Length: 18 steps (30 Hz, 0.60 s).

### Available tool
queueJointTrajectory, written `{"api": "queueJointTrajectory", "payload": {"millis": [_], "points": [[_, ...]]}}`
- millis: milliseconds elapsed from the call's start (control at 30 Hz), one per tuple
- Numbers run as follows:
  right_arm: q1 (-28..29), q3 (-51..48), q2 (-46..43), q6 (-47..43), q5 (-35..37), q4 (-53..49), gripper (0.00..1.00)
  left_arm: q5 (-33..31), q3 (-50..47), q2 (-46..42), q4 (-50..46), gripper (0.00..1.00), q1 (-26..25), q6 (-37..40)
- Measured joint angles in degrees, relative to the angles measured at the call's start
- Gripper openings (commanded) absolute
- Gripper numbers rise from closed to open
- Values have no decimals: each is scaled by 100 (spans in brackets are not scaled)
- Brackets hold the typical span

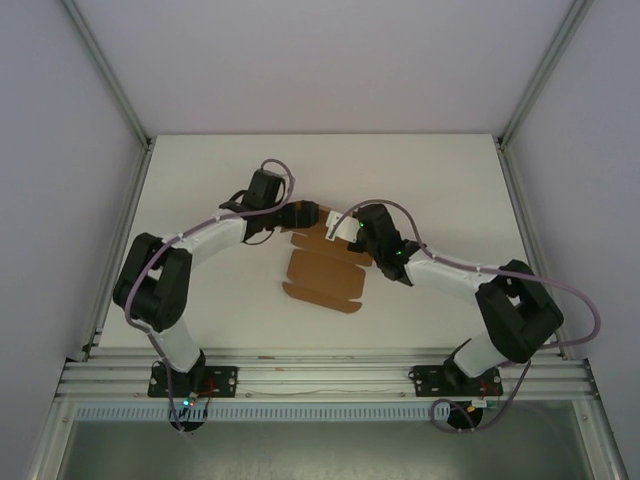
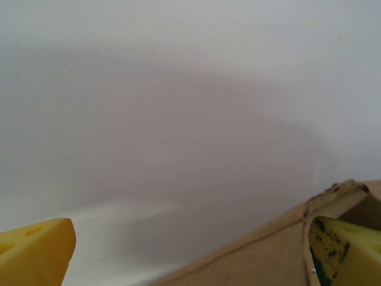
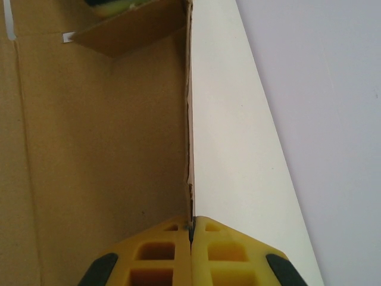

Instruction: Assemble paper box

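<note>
From the top external camera, you are seeing the paper box [image 1: 322, 272] lying as a flat brown die-cut sheet at the centre of the white tabletop [image 1: 200, 180]. Flaps and tabs are jutting from its outline, and its portion toward 12 o'clock is sitting between the two wrists. The left arm [image 1: 160, 280] is bending in from 9 o'clock, bringing the left end effector [image 1: 302, 215] to the sheet's far left corner. The right arm [image 1: 500, 300] is reaching in from 3 o'clock, with the right end effector [image 1: 343, 230] at the far right part.

Through the left wrist camera, you are watching the left end effector standing spread wide, its yellow moulded fingers [image 2: 36, 253] showing at 7 and 5 o'clock. Matte cardboard is filling the 5 o'clock corner, and a raised flap with a scuffed dark edge is standing just beside the right finger.

Through the right wrist camera, the right end effector is pressing together, pinching the thin upright edge of a cardboard wall that is running toward 12 o'clock. Smooth creased panel is lying at 9 o'clock, and a folded flap is showing at 11 o'clock.
</note>
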Motion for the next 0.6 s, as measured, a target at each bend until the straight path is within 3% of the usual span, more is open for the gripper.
{"api": "queueJointTrajectory", "payload": {"millis": [233, 400, 600], "points": [[-146, -87, -317, 221, -168, -13, 0, -127, -649, -715, 0, 100, 354, 0], [-192, -87, -428, 319, -330, -52, 0, -262, -1113, -767, -2, 100, 791, -2], [-203, -87, -455, 413, -531, -184, 0, -350, -1266, -715, 11, 100, 868, 0]]}}
